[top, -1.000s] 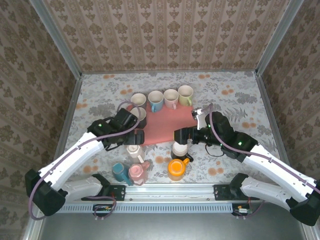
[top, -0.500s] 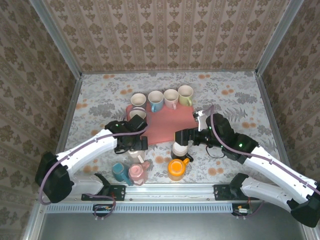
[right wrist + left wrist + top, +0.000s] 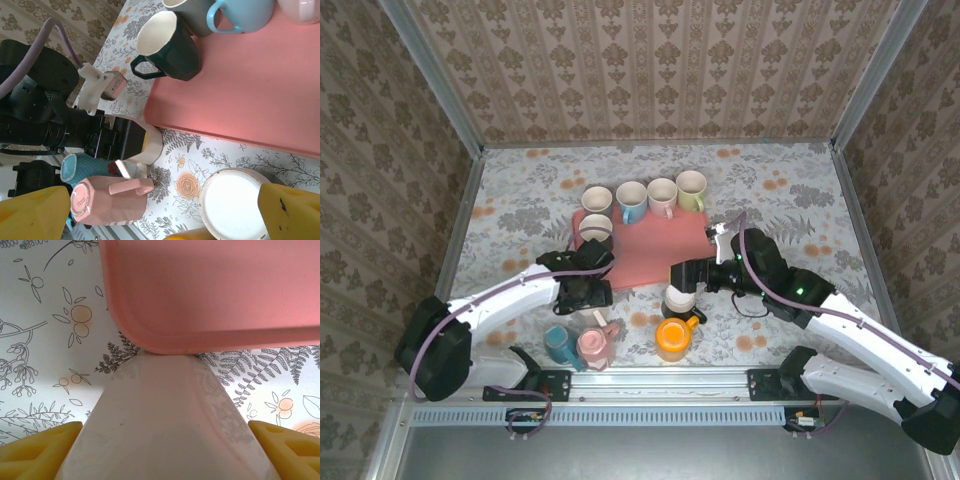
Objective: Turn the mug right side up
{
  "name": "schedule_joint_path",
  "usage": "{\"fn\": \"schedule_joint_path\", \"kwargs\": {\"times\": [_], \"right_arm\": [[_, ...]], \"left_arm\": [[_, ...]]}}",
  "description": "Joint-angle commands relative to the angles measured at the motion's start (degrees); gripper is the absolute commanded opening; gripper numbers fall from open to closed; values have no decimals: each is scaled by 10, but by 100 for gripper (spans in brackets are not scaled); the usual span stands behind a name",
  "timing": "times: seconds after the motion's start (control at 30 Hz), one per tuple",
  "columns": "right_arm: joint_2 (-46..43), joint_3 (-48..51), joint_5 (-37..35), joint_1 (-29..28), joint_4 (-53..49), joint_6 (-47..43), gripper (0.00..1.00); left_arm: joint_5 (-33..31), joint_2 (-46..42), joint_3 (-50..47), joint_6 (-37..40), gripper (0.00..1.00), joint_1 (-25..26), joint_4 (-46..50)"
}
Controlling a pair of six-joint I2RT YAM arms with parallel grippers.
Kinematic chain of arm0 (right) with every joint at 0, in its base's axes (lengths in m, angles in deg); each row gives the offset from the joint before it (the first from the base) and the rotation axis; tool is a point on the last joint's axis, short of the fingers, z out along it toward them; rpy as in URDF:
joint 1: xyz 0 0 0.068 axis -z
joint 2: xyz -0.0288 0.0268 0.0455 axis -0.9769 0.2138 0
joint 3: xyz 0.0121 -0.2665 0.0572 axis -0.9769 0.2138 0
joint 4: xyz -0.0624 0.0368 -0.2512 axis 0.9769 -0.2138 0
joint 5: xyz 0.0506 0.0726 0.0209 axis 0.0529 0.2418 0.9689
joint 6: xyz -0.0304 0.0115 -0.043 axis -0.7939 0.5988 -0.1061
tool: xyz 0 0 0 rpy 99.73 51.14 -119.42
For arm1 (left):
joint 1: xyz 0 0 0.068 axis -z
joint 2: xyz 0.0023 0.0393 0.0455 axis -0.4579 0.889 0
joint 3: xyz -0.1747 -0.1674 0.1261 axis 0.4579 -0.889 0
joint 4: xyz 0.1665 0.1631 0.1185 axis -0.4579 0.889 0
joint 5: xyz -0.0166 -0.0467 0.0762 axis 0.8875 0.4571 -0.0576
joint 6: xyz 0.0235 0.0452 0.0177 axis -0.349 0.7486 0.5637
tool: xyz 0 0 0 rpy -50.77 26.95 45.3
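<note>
The mug [image 3: 165, 405] stands upside down on the bench [image 3: 40, 340], just beside the near corner of the tray [image 3: 210, 290]. The left hand [image 3: 165, 442] straddles it, with one of its yellow fingers [image 3: 45, 447] on each side of the wall. They lie against the wall or just off it, and I cannot tell whether they press.

The right hand [image 3: 160, 215] stands wide and holds nothing, above a second mug [image 3: 232, 202] that is also base up.

The mug looks like glazed ceramic: stiff, fairly heavy for a two-finger pinch, slick, and likely to chip if dropped or knocked on the tray. Its wall narrows toward the base, which is now uppermost, so a high grip may slide off upward. The better hold is probably across the body, mid-wall or lower, clear of the handle. Turning it will likely need a lift first, since the tray edge and a pink mug [image 3: 112, 200] standing upside down are both close by.
</note>
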Motion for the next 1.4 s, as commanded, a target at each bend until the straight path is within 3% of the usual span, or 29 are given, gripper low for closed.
{"fn": "schedule_joint_path", "kwargs": {"times": [0.0, 0.2, 0.33, 0.47, 0.5, 0.7, 0.87, 0.93, 1.1, 1.2, 1.37], "right_arm": [[-9, 1, -1, -3, 8, -1, 97], [-13, -23, -9, -2, -22, -16, 97], [-21, -47, -14, -2, -40, -31, 97], [-22, -74, -11, -1, -52, -40, 97], [-21, -81, -9, 0, -55, -40, 97], [-34, -75, 42, -1, -17, -37, 94], [-27, -48, 87, -1, 60, 22, 95], [-20, -44, 103, -1, 98, 52, 95], [-27, -27, 107, 6, 206, 130, 95], [-28, -36, 103, 9, 203, 130, 90], [6, -5, 231, 32, 342, 193, 76]], "left_arm": [[-19, -33, 29, 27, 44, -3, 31], [-72, -92, 137, 88, 44, 34, 136], [-74, -130, 208, 169, 45, 83, 152], [-11, -166, 238, 262, 45, 112, 103], [-21, -175, 239, 269, 43, 116, 91], [-42, -202, 231, 244, 37, 115, 14], [50, -257, 132, 242, 37, 115, -237], [43, -282, 95, 242, 34, 111, -341], [99, -320, -27, 166, 32, 67, -658], [159, -314, -64, 132, 32, 47, -769], [197, -318, -131, 74, 30, 12, -895]]}}
